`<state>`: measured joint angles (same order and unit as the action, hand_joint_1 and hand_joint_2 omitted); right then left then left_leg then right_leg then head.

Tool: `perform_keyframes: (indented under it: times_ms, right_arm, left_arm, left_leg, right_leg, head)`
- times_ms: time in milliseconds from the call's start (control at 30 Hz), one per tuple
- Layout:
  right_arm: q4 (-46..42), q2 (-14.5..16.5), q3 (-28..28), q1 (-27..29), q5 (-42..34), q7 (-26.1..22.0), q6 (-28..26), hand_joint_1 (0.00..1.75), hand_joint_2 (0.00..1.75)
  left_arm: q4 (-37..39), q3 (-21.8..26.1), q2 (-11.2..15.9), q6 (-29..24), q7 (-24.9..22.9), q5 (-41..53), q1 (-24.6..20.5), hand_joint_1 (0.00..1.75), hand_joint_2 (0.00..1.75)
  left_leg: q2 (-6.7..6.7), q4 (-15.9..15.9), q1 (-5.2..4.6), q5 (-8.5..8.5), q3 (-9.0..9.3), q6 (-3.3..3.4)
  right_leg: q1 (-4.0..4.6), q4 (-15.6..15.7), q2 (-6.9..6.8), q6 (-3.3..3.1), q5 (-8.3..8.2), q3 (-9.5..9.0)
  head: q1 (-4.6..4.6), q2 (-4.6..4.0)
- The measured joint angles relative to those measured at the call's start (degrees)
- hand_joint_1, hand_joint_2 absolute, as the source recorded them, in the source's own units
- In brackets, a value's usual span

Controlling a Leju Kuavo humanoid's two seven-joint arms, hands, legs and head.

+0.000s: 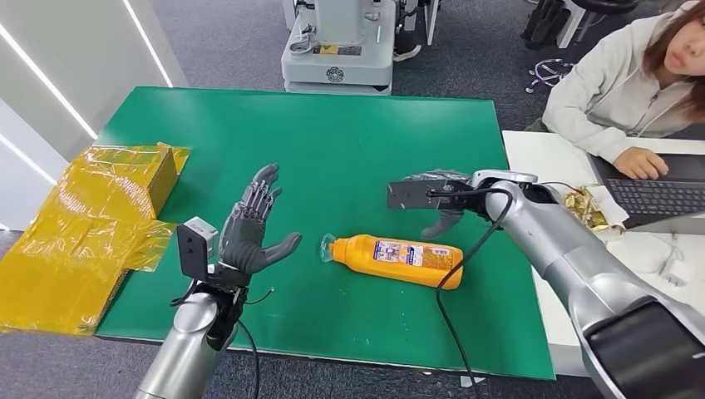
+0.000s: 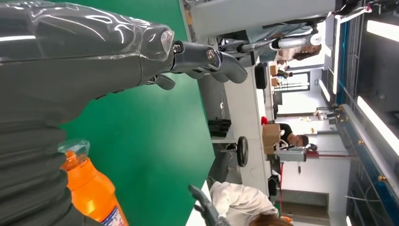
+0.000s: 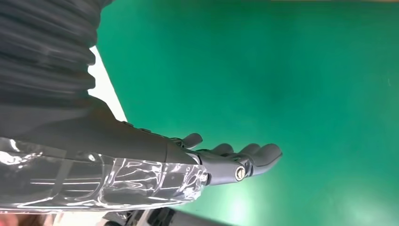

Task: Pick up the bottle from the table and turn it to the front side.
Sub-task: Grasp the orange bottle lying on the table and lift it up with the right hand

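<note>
The orange bottle (image 1: 394, 258) lies on its side on the green table (image 1: 349, 141), near the middle of the near half, its clear cap pointing left and its base pointing right, with a printed label facing up. The left hand (image 1: 253, 226) is raised above the table to the left of the bottle, palm turned toward it, fingers spread apart and holding nothing; it does not touch the bottle. In the left wrist view the same bottle (image 2: 91, 188) shows beside that hand's grey cover, cap end toward the hand. The right hand (image 1: 442, 204) hovers just beyond the bottle's far side, toward its right end, fingers pointing left and slightly down and loosely extended with nothing between them; the right wrist view shows its fingers (image 3: 256, 154) straight and parted over bare green surface. A yellow plastic-wrapped box (image 1: 91, 224) sits at the table's left edge. At the far right a person (image 1: 632, 83) in a light hoodie sits at a white desk with a laptop (image 1: 657, 195)
</note>
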<state>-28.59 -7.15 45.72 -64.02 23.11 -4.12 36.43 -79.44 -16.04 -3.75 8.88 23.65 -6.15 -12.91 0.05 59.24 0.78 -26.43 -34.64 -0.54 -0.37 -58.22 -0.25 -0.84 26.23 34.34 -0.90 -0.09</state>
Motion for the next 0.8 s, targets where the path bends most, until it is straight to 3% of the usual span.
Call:
perform_keyframes:
  times_ms: [167, 800]
  right_arm:
    - [0.89, -0.01, 4.41, -0.71, -1.77, 0.33, 2.82, 0.0, 1.75]
    - [1.16, -1.92, 13.83, 0.55, -5.56, 0.76, 2.74, 0.0, 1.75]
  left_arm:
    - [0.1, 0.0, 0.13, 0.08, -0.98, -1.08, -0.37, 0.0, 1.75]
    - [0.12, -0.03, 0.36, -0.46, -1.52, -2.34, -0.31, 0.0, 1.75]
  left_leg:
    - [0.03, 0.0, 0.0, 0.0, 0.01, 0.0]
    - [0.03, 0.0, 0.0, 0.0, 0.01, 0.0]
  right_leg:
    - [0.0, 0.0, 0.04, 0.0, 0.0, 0.02]
    - [0.0, 0.01, 0.05, 0.0, 0.0, 0.03]
  head:
    - [0.0, 0.0]
    - [0.01, 0.0]
